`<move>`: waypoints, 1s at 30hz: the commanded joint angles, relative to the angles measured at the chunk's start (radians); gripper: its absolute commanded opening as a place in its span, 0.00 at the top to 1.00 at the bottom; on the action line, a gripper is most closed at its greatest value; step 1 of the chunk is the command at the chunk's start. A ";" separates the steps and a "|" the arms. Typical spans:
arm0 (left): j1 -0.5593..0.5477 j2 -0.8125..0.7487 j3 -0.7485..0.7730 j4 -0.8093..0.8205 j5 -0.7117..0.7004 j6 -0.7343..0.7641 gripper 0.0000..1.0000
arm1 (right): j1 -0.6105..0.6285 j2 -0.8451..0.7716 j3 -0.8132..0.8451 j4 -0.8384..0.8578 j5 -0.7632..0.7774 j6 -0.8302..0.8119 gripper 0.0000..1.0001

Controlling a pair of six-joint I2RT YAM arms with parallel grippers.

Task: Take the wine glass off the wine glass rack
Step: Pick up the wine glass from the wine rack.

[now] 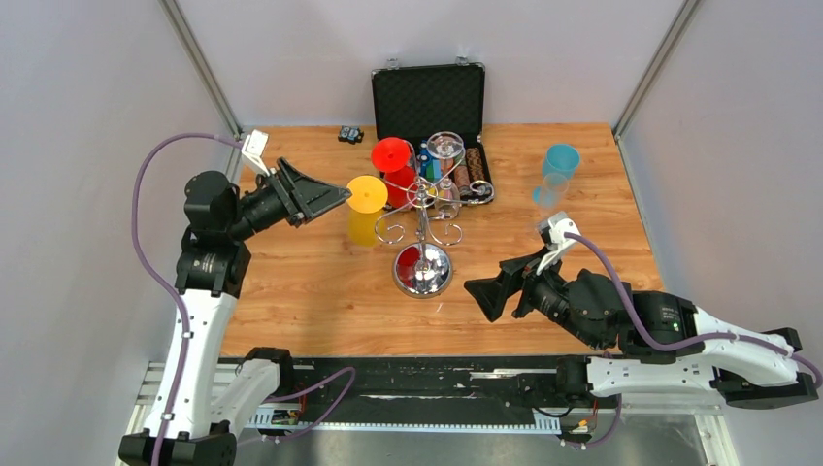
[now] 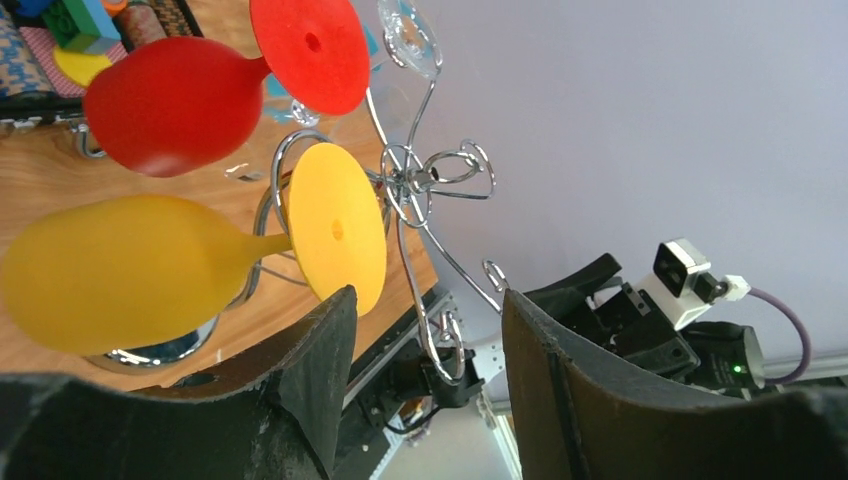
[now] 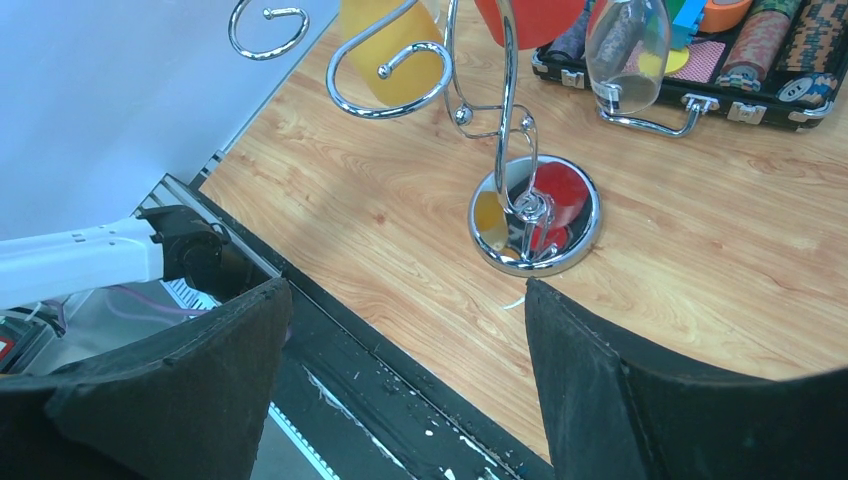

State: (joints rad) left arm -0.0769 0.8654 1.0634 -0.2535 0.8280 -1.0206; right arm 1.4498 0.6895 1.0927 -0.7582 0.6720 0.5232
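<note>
At the middle of the surface [image 1: 291, 291] the rack [image 1: 423, 267] stands upright, and I see the yellow glass [image 1: 366, 197] hanging upside down on its left side. My left jaws stand apart just beside that glass's foot (gripping nothing). My right jaws gape wide near the rack's base.

Chrome rack [image 1: 422, 270] sits mid-table with a yellow glass [image 1: 367, 206], a red glass [image 1: 393, 163] and a clear one hanging foot-up. Left gripper [image 1: 340, 195] is right at the yellow glass's foot. Right gripper [image 1: 479, 290] hangs near the rack's base. Blue glass [image 1: 558, 170] stands well off to the right.
</note>
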 commanded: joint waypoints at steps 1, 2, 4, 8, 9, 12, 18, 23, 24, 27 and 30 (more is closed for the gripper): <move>-0.003 -0.005 0.030 -0.074 -0.037 0.068 0.37 | -0.001 -0.018 -0.012 0.040 0.009 0.005 0.16; -0.003 -0.001 0.029 -0.077 -0.041 0.071 0.37 | -0.002 -0.020 -0.013 0.040 0.011 0.003 0.16; -0.003 0.004 0.028 -0.098 -0.058 0.086 0.37 | -0.002 -0.023 -0.017 0.040 0.011 0.003 0.16; -0.004 0.014 0.031 -0.148 -0.098 0.134 0.35 | -0.002 -0.031 -0.021 0.040 0.012 0.004 0.16; -0.004 0.017 0.031 -0.155 -0.104 0.139 0.35 | -0.002 -0.033 -0.022 0.040 0.013 0.004 0.16; -0.003 0.034 0.017 -0.129 -0.096 0.135 0.34 | -0.002 -0.035 -0.023 0.040 0.014 0.004 0.16; -0.003 0.074 -0.017 -0.007 -0.031 0.060 0.34 | -0.002 -0.030 -0.021 0.042 0.014 0.004 0.16; -0.019 0.098 -0.026 0.067 0.000 0.009 0.34 | -0.002 -0.028 -0.022 0.043 0.021 0.003 0.16; -0.023 0.103 -0.026 0.085 0.002 -0.004 0.34 | -0.002 -0.027 -0.022 0.043 0.022 0.002 0.16; -0.041 0.113 -0.012 0.089 -0.001 -0.008 0.34 | -0.002 -0.027 -0.023 0.045 0.020 0.001 0.16; -0.049 0.113 0.005 0.083 -0.003 -0.006 0.35 | -0.002 -0.030 -0.026 0.045 0.021 0.003 0.16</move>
State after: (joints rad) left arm -0.1127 0.9791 1.0386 -0.2272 0.8055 -1.0092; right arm 1.4498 0.6651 1.0668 -0.7502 0.6743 0.5228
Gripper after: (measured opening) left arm 0.656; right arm 0.843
